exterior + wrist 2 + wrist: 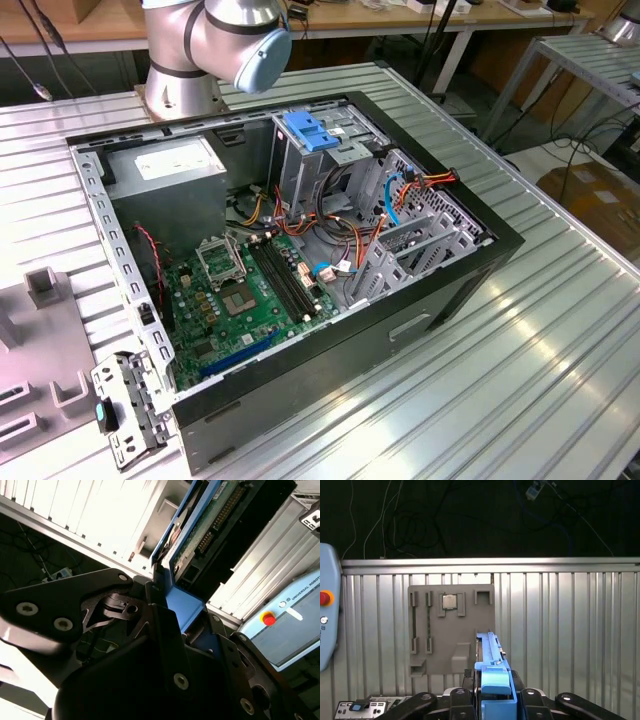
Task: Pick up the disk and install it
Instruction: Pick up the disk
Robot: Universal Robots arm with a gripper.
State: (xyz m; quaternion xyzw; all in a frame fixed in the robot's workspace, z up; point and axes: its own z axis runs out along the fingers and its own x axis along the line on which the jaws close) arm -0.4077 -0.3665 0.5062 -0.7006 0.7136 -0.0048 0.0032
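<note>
A: Tool (496, 705) state?
B: Clamped on the disk (491, 652), held edge-on by its blue rail.
A: Where's the disk?
B: Over a corner of the grey fixture plate (435, 635), apparently lifted clear.
A: Progress?
B: Pick looks done. Install not yet done; the computer case (470, 270) beside the plate sits open.

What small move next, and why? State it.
Probably swing toward the open computer case: the gripper, jaws part open, holds the disk by its blue rail, apparently clear of the grey fixture plate, so the drive cage seems the destination.
</note>
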